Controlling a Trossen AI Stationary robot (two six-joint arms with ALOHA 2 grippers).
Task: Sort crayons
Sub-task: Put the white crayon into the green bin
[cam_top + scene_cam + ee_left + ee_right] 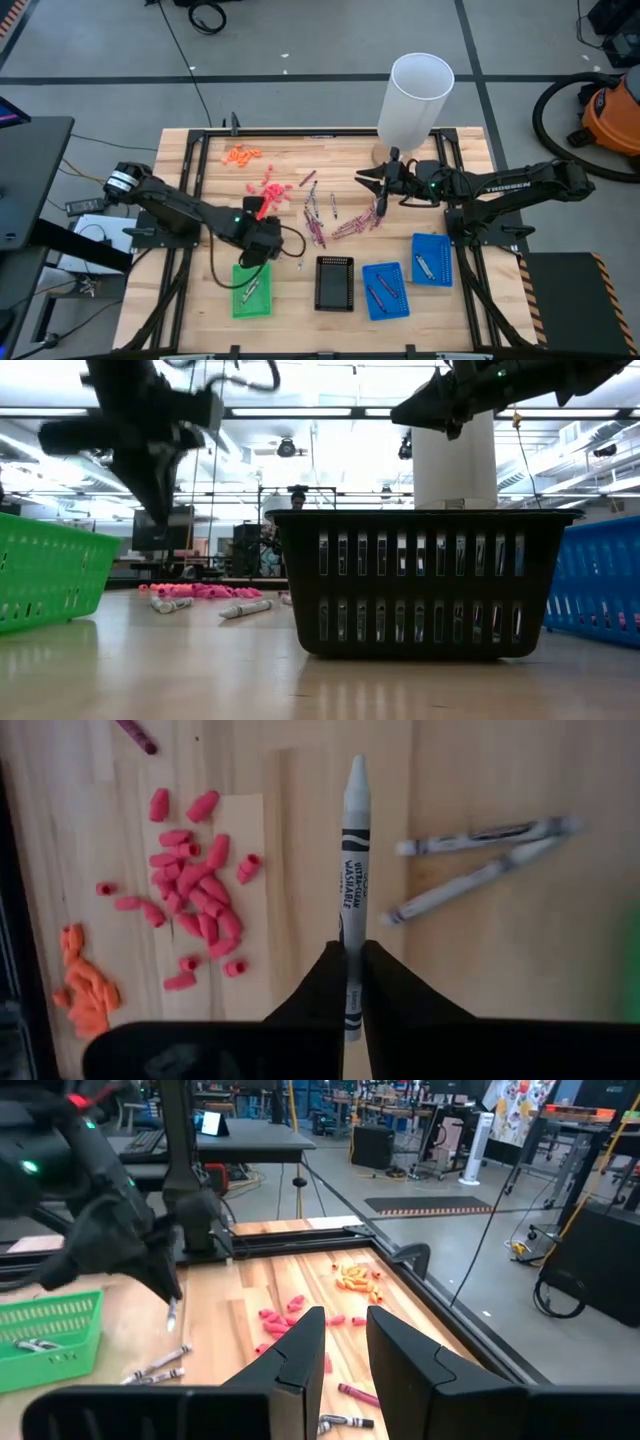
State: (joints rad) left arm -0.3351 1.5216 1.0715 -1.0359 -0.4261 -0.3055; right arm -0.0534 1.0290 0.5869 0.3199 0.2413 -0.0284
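Bright overhead lighting; ceiling glare in low view; soft shadows

High view: you look straight down on the whole table (330,150). Low view: level, close behind the black basket (420,580). Left wrist view looks down, right wrist view forward; both share the pink pile (195,885).

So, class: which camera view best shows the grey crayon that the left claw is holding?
The left wrist view: the grey crayon fills the frame, pinched in the left claw, with its label showing. The right wrist view shows it as a small sliver under that claw. In the high and low views the arm hides it.
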